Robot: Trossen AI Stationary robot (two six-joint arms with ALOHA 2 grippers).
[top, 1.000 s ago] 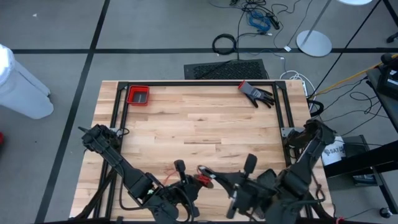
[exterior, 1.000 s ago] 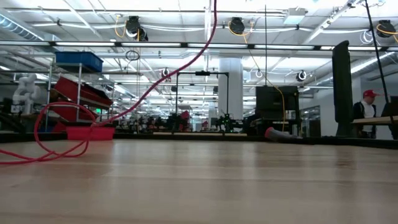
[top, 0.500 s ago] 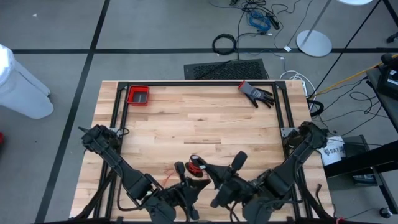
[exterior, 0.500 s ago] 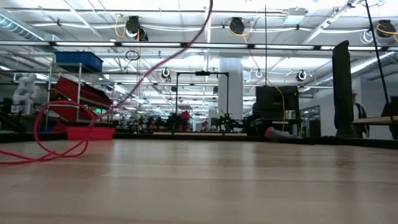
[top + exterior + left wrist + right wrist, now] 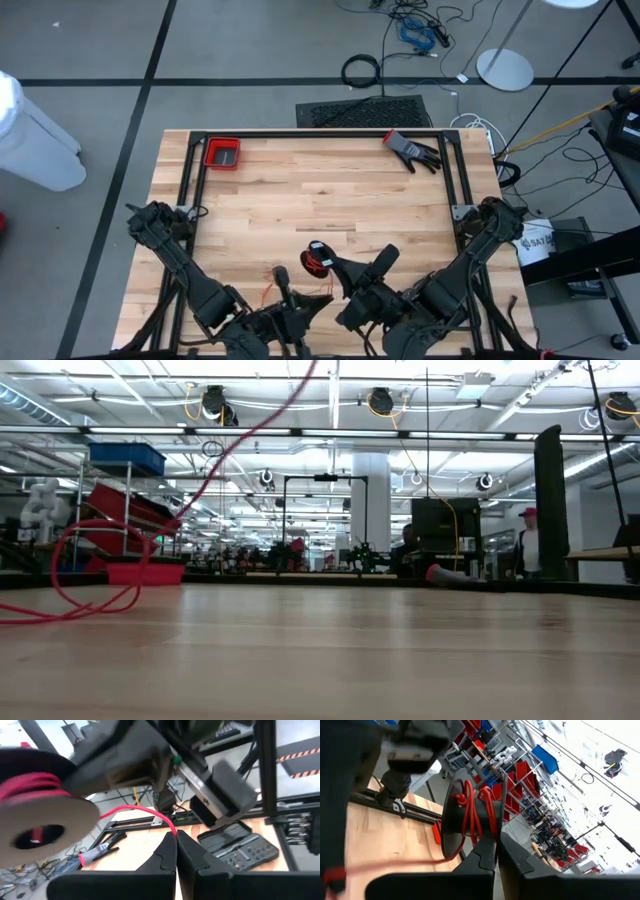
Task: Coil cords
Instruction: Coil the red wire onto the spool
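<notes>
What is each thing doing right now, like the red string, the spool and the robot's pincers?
Red cord: partly wound on the spool, its loose end looped on the table.
Spool: held up above the table.
Left pincer: shut on the red cord.
Right pincer: shut on the spool.
Red tray: resting at a far table corner.
Glove: lying flat.

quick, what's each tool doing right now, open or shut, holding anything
left tool: shut, pinching the red cord.
right tool: shut on the black spool with the red cord wound on it.
</notes>
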